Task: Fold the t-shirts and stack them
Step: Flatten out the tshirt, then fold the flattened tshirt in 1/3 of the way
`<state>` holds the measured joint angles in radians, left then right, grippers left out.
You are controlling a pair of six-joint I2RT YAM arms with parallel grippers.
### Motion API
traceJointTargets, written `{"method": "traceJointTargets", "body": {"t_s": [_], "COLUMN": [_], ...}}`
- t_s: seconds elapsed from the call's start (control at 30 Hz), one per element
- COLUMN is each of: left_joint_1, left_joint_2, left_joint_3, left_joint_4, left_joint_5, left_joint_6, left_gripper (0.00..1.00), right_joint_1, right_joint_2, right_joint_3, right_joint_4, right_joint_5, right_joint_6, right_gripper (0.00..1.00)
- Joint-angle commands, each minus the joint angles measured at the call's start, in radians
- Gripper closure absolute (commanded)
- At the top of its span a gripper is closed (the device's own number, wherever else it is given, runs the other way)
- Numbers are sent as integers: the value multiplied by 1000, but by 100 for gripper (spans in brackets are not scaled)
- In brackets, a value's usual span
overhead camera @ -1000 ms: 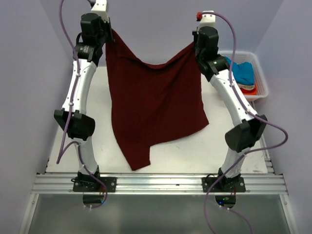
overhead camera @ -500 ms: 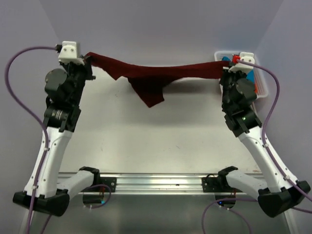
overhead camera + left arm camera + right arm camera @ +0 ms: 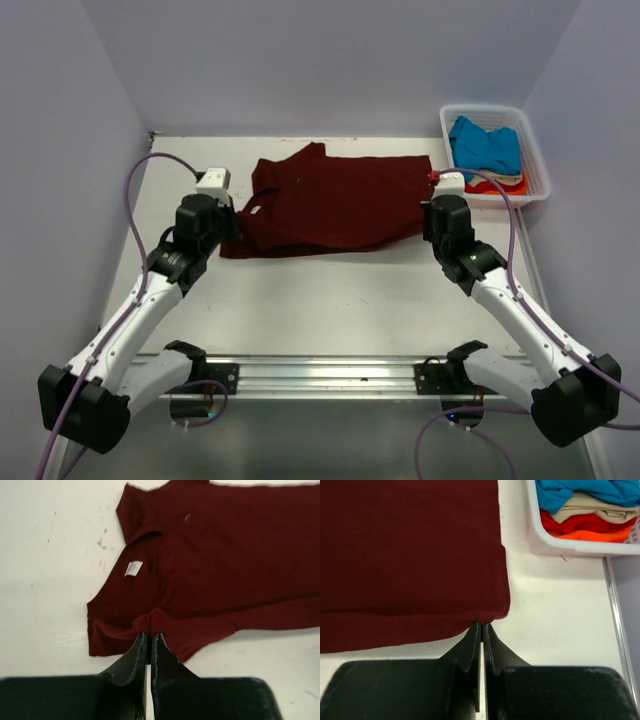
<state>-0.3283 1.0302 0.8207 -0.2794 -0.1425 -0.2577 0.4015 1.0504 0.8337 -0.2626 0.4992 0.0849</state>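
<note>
Maroon t-shirt (image 3: pixel 335 205) now down on table (image 3: pixel 330 300), left claw (image 3: pixel 150 636) and right claw (image 3: pixel 482 626) tight on its near hem, pinched cloth hidden

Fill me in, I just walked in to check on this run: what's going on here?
Both arms are working on the dark maroon t-shirt, which lies spread on the table. The left gripper is shut on its near edge at the collar end, and the right gripper pinches its near right corner. The blue t-shirt, cream t-shirt and orange-red t-shirt sit in the white basket at the far right.
</note>
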Motion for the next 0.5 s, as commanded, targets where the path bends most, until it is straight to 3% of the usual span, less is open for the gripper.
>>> {"method": "traceJointTargets", "body": {"t_s": [0.0,0.47], "left_joint_1": [-32,-38], "left_joint_2": [-155,-314], "left_joint_3": [18,-5], "left_joint_4": [-30,-366], "left_joint_5": [-6,66], "left_joint_6": [-123,-293], "left_gripper": [100,100], "right_joint_1": [23,54], "right_joint_2": [-89,-95], "right_joint_3": [37,151], "right_joint_4": [-102,-503], "right_joint_5": [-17,-62], "right_joint_6": [78,219], "right_gripper": [100,100]}}
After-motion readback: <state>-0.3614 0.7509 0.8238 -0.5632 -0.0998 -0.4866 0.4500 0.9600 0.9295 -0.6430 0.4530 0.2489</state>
